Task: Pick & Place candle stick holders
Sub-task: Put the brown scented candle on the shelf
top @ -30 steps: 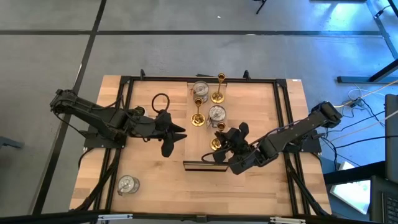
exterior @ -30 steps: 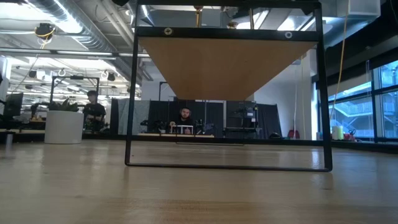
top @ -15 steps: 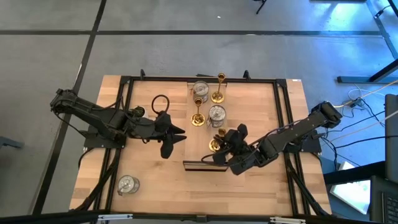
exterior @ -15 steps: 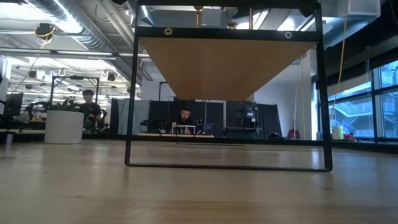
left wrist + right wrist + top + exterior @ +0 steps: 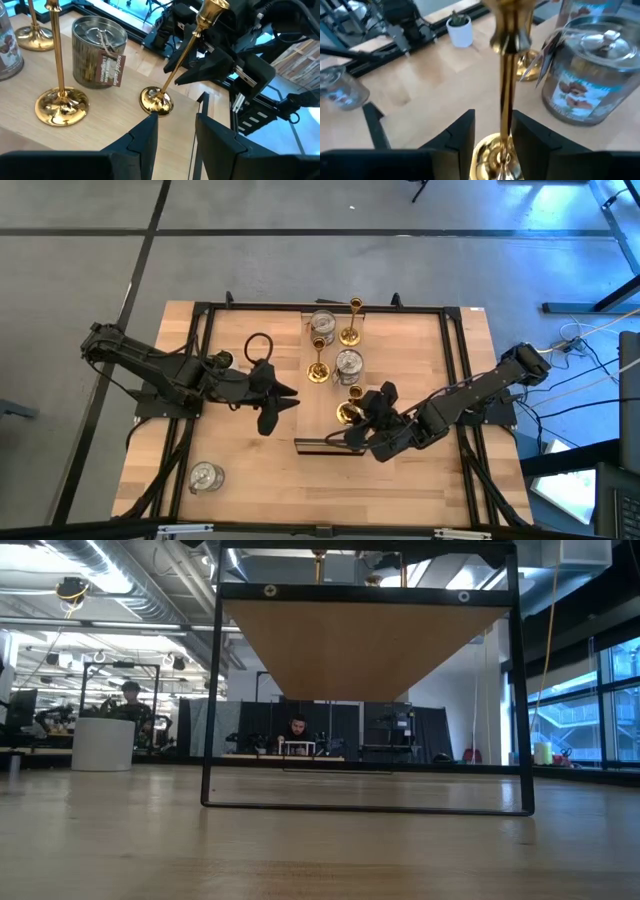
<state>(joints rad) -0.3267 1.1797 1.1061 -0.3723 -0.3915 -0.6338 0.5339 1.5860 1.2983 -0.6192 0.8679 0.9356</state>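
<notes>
Three slim gold stick holders show in the high view. Two stand on their round bases on the long wooden board [image 5: 308, 420], one [image 5: 350, 332] at the far end and one [image 5: 318, 370] at mid-board. The third [image 5: 347, 412] is tilted in my right gripper [image 5: 358, 410], which is opening around it at the board's near end. Two silvery cups [image 5: 322, 323] [image 5: 348, 363] sit on the board, and a third [image 5: 205, 476] sits on the table at the near left. My left gripper [image 5: 287, 397] is open and empty left of the board. My right gripper has the gold stick's thin stem [image 5: 507, 107] between its two opening fingers, low on the stem and a little above the base. The fingers come level from the table's right and lie across the stem. The stick leans, its cup top [image 5: 212, 7] toward the gripper and its base [image 5: 156, 100] at the board's surface.
A tiny green plant in a white pot [image 5: 459, 27] stands on the table left of the board. A black cable loop [image 5: 258, 343] lies behind my left gripper. The dark metal frame [image 5: 200, 340] runs around the table. People sit far off in the room [image 5: 297, 730].
My right gripper has shifted slightly toward the table's near edge. The gold stick in it has tipped from near upright to leaning, and its base has stayed at the board's near end.
</notes>
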